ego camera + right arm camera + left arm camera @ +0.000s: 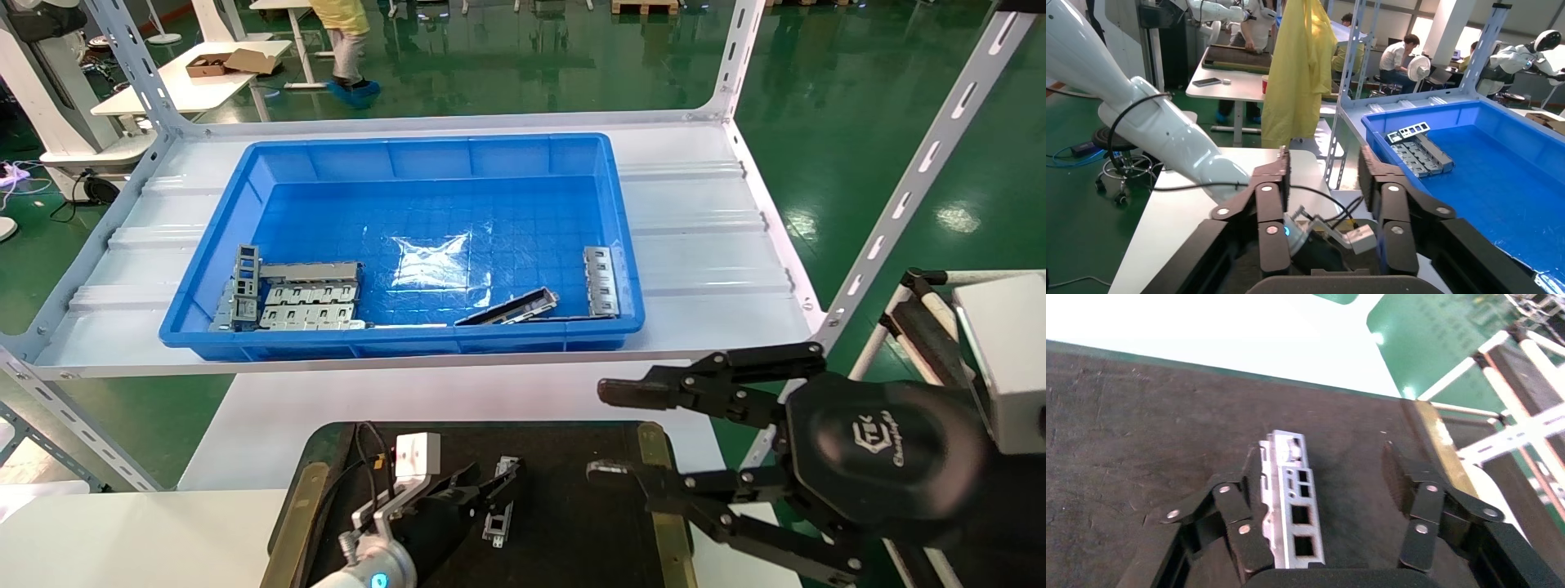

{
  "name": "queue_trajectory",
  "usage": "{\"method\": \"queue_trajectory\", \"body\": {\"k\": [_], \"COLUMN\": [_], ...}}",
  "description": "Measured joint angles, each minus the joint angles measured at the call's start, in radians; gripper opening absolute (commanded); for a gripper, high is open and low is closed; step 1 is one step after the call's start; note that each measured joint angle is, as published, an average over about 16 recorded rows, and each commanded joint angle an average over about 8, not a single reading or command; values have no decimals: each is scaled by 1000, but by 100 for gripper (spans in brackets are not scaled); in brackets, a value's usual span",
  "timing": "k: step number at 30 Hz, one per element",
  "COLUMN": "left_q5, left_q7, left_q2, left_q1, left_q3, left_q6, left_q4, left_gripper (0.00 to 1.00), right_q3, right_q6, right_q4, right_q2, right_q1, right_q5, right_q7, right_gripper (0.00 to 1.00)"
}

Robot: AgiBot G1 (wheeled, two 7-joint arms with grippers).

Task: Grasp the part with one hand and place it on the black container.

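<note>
Pincer of the left arm [1324, 496] was found low over the black container [572, 506], its fingers spread wide. The part [1291, 502] lay flat on the matte surface between them, one edge close against the finger on one side, the other finger well apart from it; nothing was gripped. From this the release was judged already made, the spread kept so that the part would not be dragged when the arm lifted. In the head view the part [499, 523] was seen just beyond the fingertips of the same pincer [490, 488], inside the olive-brass rim strips, so placement was judged essentially done.

The right pincer [609, 433] was held above the container's right rim, fingers slightly apart and empty, near but not touching anything. It was judged idle.

Containers noted:
- Black container on the white table [458, 396]: only the one part was seen on it.
- Blue bin [212, 237] on the shelf [703, 245] behind: a cluster of flat silver plates [310, 304] with a grey windowed bar [245, 286] at its near-left corner; a dark channel bar [508, 309] lying at a slant near the front wall; another windowed silver bar [601, 282] against the right wall. Most of the bin floor was bare.
</note>
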Motion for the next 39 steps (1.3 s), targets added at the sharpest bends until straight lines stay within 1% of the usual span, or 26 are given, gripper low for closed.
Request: {"method": "queue_trajectory", "body": {"k": [7, 11, 17, 22, 25, 28, 39], "left_q5": [5, 15, 33, 31, 12, -24, -240], "left_q7": [0, 0, 11, 59, 114, 192, 554], "left_q2": [-149, -235, -346, -415, -448, -478, -576], "left_q1": [15, 11, -16, -46, -61, -69, -52], "left_q3": [27, 43, 59, 52, 32, 0, -168], "left_q6": [33, 61, 121, 193, 248, 311, 549], "left_q4": [-190, -274, -348, -367, -371, -373, -365], "left_gripper": [100, 100, 100, 100, 100, 100, 100], "right_q3": [0, 0, 0, 0, 0, 0, 0], "right_q6": [0, 0, 0, 0, 0, 0, 0], "right_q4": [0, 0, 0, 0, 0, 0, 0], "right_q2": [0, 0, 0, 0, 0, 0, 0], "right_q1": [0, 0, 0, 0, 0, 0, 0], "right_q5": [0, 0, 0, 0, 0, 0, 0], "right_q7": [0, 0, 0, 0, 0, 0, 0], "right_gripper": [100, 100, 100, 100, 100, 100, 100]}}
